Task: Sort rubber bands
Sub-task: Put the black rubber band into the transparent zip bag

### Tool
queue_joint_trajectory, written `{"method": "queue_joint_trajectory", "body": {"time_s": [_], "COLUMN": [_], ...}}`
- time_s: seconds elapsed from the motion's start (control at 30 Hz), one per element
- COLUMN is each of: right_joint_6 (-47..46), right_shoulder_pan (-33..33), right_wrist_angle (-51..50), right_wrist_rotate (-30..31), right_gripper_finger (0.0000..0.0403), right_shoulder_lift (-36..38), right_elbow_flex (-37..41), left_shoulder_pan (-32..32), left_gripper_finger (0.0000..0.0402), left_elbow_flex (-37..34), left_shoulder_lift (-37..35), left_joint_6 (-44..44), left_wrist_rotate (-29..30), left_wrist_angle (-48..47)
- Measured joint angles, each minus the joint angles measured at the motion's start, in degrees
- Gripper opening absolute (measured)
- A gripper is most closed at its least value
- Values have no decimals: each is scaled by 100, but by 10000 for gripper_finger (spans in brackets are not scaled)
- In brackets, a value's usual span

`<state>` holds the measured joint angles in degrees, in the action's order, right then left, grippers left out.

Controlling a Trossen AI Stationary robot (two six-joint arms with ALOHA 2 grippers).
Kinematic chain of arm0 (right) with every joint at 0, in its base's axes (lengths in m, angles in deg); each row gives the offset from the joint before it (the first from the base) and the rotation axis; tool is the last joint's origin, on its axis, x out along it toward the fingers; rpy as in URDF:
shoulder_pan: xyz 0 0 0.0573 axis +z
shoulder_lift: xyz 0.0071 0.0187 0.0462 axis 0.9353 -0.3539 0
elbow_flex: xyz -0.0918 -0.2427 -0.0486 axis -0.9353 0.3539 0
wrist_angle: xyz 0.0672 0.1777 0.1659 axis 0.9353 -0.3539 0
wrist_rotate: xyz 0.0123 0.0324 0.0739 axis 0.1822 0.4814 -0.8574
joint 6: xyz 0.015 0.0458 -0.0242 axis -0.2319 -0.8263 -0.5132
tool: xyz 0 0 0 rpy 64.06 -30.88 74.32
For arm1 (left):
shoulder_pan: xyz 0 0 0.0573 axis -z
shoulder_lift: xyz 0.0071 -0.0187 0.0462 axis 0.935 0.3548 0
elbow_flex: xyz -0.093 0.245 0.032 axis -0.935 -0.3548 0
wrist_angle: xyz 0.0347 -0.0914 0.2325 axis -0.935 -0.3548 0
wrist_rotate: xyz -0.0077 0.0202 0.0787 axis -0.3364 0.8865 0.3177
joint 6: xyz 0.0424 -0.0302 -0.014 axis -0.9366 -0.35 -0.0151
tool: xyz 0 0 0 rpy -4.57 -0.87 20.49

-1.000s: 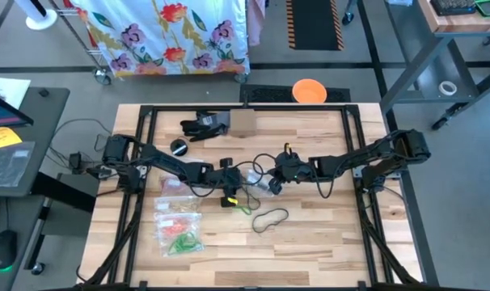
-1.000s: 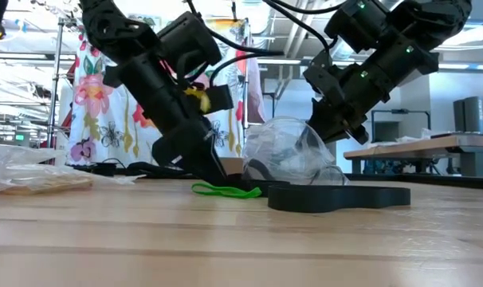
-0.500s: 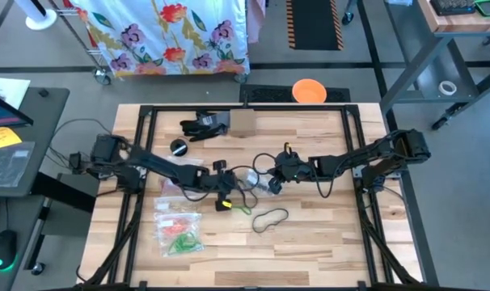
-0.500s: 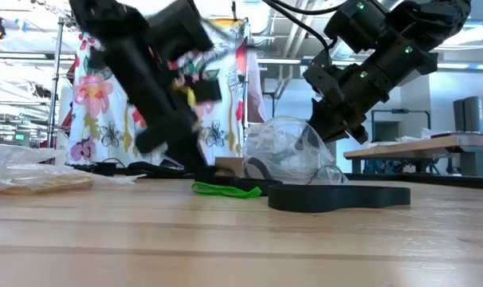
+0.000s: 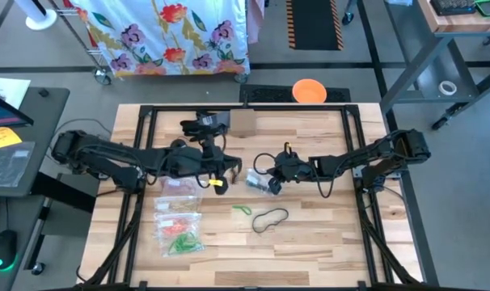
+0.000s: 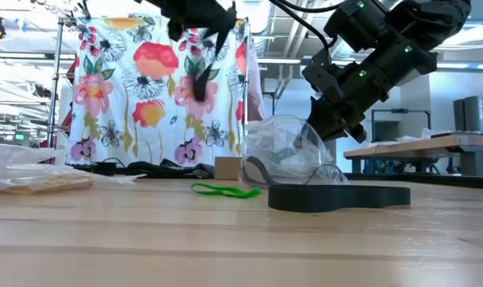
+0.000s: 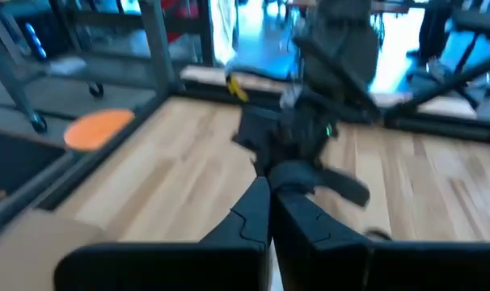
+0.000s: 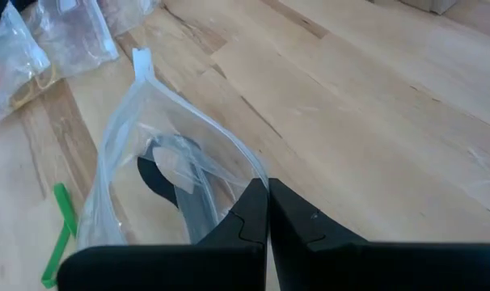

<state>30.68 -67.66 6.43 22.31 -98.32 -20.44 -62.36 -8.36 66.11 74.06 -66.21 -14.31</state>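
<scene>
The green rubber band lies flat on the table, out in the open, with the dark rubber band looped just beside it toward the front edge. A second ago my left gripper was down at that green loop with its fingers apart; since then they have come together and the arm has swung up and back toward the rear of the table. In my left wrist view the fingers meet with nothing I can make out between them, and the green band has not shifted on the wood (so I judge the pinch missed, and that band is yet to be sorted). The low view agrees: the green band rests on the wood while my left claw hangs high above it.

My right gripper has not moved; it is clamped on the rim of the clear bag, holding its mouth up beside the loose bands, with dark loops already inside. The filled bags with red, orange and green bands lie well apart, toward my left side. The green band now sits between my two claws but nearer the front, clear of both.
</scene>
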Motion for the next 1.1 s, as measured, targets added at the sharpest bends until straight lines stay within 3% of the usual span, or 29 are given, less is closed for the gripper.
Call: {"method": "queue_joint_trajectory", "body": {"time_s": [0.4, 0.73, 1.1], "right_joint_6": [44, 68, 111], "right_shoulder_pan": [102, 100, 100], "right_wrist_angle": [294, 293, 279], "right_wrist_rotate": [-68, -94, -136], "right_gripper_finger": [0, 0, 0], "right_shoulder_lift": [0, 0, 0], "right_elbow_flex": [-2, -2, -2], "left_shoulder_pan": [-354, -444, -444], "left_gripper_finger": [0, 0, 0], "left_elbow_flex": [12, 611, 1393], "left_shoulder_lift": [775, 1729, 1705], "left_joint_6": [-363, -436, -1053], "left_wrist_rotate": [-447, -769, -750], "left_wrist_angle": [1658, 1605, 1188]}}
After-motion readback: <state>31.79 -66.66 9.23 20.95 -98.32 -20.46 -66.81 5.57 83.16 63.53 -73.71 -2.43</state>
